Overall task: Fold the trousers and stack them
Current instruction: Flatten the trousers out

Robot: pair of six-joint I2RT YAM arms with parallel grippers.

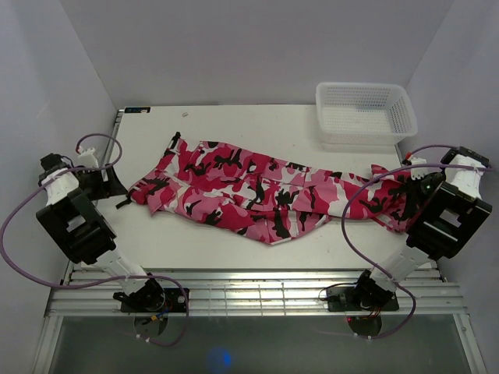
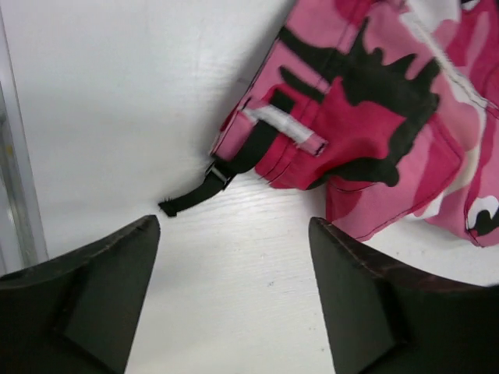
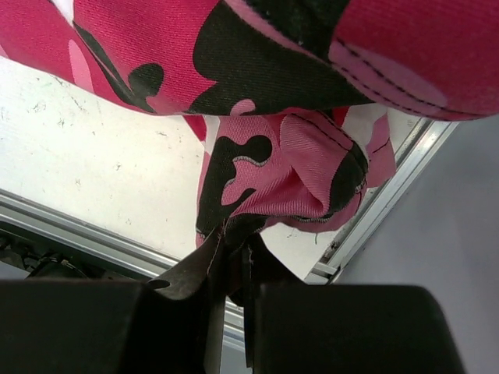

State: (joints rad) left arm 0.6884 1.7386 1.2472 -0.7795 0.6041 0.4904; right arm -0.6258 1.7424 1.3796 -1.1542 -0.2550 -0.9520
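The trousers [image 1: 257, 191], in pink, red, white and black camouflage, lie stretched across the white table [image 1: 234, 128] from left to right. Their left end [image 2: 366, 117] has a black strap [image 2: 195, 195] trailing onto the table. My left gripper [image 1: 117, 187] sits just left of that end. It is open [image 2: 234, 226], with only bare table between its fingers [image 2: 117, 265] and the cloth a little ahead. My right gripper [image 1: 411, 199] is at the trousers' right end, shut [image 3: 234, 245] on a bunched fold of the cloth [image 3: 296, 171] lifted off the table.
A white mesh basket [image 1: 362, 113] stands at the back right corner. Grey walls enclose the table on three sides. A metal rail [image 1: 249, 284] runs along the near edge [image 3: 93, 234], and purple cables [image 1: 351, 210] loop from both arms.
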